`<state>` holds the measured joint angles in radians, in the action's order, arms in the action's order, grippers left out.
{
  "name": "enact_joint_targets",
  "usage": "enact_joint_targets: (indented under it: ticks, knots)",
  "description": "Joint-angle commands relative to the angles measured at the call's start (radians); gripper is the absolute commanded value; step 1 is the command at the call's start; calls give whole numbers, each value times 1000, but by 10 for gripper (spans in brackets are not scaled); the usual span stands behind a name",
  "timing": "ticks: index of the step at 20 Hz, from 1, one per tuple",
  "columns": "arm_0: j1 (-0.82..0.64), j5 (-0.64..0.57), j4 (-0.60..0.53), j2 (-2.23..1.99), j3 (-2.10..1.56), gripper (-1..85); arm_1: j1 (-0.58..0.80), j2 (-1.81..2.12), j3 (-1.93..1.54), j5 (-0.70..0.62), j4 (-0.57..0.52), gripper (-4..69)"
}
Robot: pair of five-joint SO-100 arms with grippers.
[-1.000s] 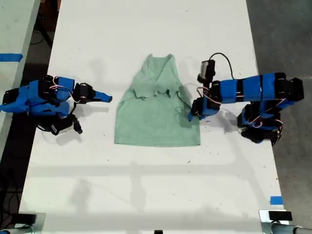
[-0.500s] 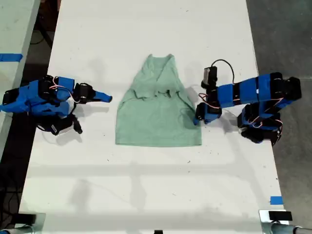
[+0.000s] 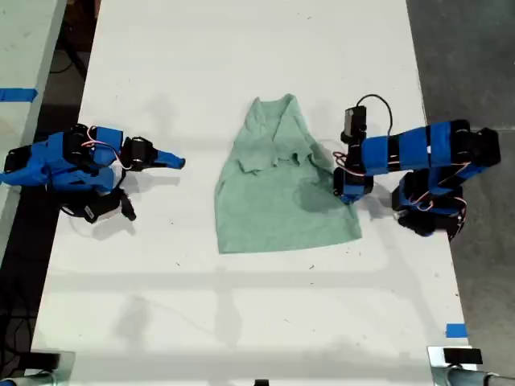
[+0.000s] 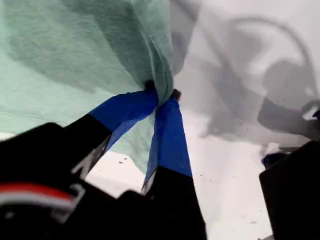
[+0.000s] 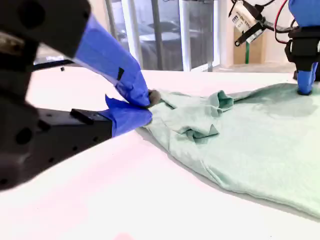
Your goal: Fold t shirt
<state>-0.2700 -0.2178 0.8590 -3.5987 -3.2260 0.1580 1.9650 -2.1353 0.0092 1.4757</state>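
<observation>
The first pincer (image 4: 161,95), at the exterior view's right, is clamped on a pinch of the small pale mint-green soft fabric t shirt (image 3: 278,193), whose side edge is gathered between the blue-taped tips, presumably so that side can be carried across for a fold. The t shirt lies on the white bench (image 3: 241,322) near the middle of the exterior view, neck toward the top, hem toward the bottom, its sleeves already turned in. The second pincer (image 5: 145,105), at the exterior view's left, is closed on nothing and parked apart from the cloth, probably kept out of the way.
</observation>
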Motion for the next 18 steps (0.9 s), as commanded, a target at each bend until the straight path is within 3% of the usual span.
enact_joint_targets:
  ticks: [1,4,9,12,14,18]
  knots:
    - [-9,17,3,-6,0,0,-12,46,279,-9,215,14]
    - [-9,17,3,-6,0,0,-43,-8,512,-140,199,14]
    - [-8,17,3,-6,0,0,-92,-314,735,-295,-28,13]
    - [-8,17,3,-6,2,0,-97,-600,957,-328,-28,16]
    - [-8,17,3,-6,2,0,-104,-741,1112,-327,23,138]
    - [-8,17,3,-6,2,0,-107,-696,1178,-296,135,215]
